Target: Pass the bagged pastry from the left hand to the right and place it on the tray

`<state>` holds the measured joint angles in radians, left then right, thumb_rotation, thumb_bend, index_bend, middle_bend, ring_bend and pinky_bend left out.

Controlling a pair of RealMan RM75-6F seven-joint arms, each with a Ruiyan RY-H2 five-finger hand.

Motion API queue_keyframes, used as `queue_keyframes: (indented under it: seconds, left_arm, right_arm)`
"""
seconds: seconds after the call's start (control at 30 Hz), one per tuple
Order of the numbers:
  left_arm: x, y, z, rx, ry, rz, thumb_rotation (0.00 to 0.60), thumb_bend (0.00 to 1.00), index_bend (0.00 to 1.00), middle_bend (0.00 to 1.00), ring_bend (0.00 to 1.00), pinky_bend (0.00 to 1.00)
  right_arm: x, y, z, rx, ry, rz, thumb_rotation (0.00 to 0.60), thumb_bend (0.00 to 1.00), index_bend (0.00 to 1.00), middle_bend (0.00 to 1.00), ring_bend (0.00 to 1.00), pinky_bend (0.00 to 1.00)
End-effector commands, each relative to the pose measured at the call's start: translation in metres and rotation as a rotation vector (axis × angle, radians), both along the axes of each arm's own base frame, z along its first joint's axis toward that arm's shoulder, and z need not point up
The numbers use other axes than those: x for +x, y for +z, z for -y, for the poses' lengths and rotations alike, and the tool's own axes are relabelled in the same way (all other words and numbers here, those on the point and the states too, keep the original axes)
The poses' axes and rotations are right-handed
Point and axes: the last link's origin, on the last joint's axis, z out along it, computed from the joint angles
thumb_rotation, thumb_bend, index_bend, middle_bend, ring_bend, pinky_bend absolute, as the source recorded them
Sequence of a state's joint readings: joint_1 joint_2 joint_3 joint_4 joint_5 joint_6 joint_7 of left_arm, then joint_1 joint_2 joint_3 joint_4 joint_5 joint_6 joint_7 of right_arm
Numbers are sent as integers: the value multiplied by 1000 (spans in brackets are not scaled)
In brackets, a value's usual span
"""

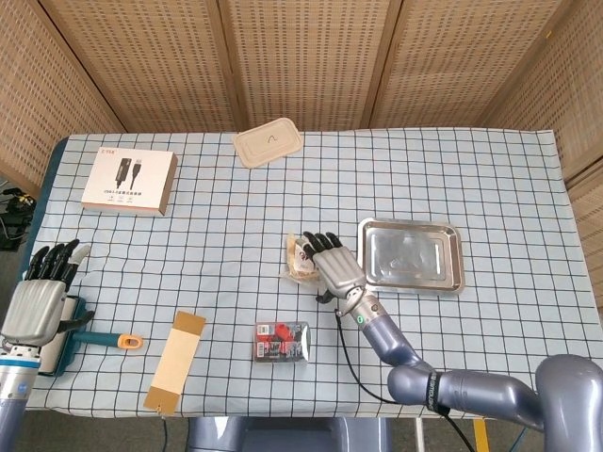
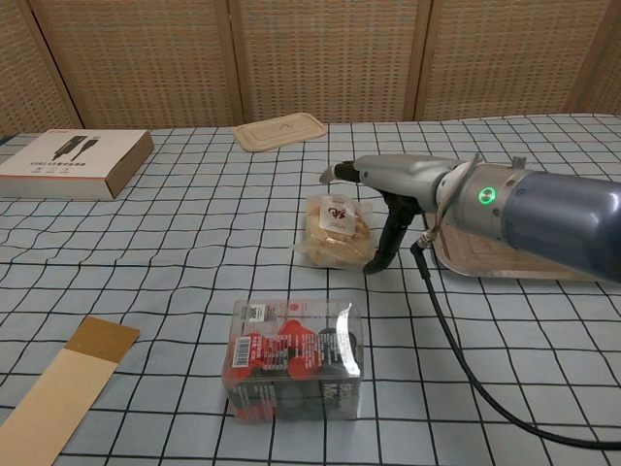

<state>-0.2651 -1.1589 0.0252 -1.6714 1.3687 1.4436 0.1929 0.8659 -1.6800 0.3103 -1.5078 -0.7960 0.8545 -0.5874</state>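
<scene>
The bagged pastry [image 1: 301,257] lies on the checked cloth at mid-table, also seen in the chest view [image 2: 336,231]. My right hand [image 1: 334,264] hovers at its right edge with fingers stretched flat above the bag. In the chest view this hand [image 2: 388,184] has its thumb pointing down beside the bag's right side and grips nothing. The steel tray [image 1: 412,256] sits empty just right of the hand; my arm hides most of it in the chest view. My left hand [image 1: 42,297] is at the table's near left edge, fingers apart and empty, far from the pastry.
A white USB box [image 1: 128,181] lies at the back left and a beige lid [image 1: 268,143] at the back centre. A clear pack with red contents [image 1: 281,341] sits in front of the pastry. A cardboard strip [image 1: 175,362] and an orange-handled tool [image 1: 104,337] lie near my left hand.
</scene>
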Motion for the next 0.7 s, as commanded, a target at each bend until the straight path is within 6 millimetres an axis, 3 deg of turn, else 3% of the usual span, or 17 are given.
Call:
queue_keyframes:
  seconds: [0.03, 0.43, 0.5, 0.53, 0.6, 0.7]
  left_arm:
    - [0, -1, 0, -7, -1, -1, 600, 0, 0, 0, 0, 0]
    - [-2, -5, -5, -33, 16, 8, 600, 0, 0, 0, 0, 0]
    - [-3, -5, -6, -34, 16, 12, 600, 0, 0, 0, 0, 0]
    - [-3, -5, -6, -34, 15, 14, 600, 0, 0, 0, 0, 0]
    - [-3, -5, -6, -35, 13, 17, 600, 0, 0, 0, 0, 0]
    - [-4, -2, -7, -30, 17, 27, 600, 0, 0, 0, 0, 0]
  right_arm:
    - [4, -10, 7, 9, -13, -8, 600, 135, 0, 0, 0, 0]
    - [7, -38, 21, 18, -55, -15, 600, 135, 39, 0, 0, 5]
    - [11, -44, 21, -6, -42, 0, 600, 141, 116, 10, 2, 71]
    - [13, -46, 22, -21, -36, 7, 600, 151, 183, 48, 28, 151]
    - [15, -49, 22, -47, -26, 19, 600, 186, 336, 192, 156, 318]
    - [16, -54, 21, -68, -15, 26, 600, 226, 515, 368, 336, 462]
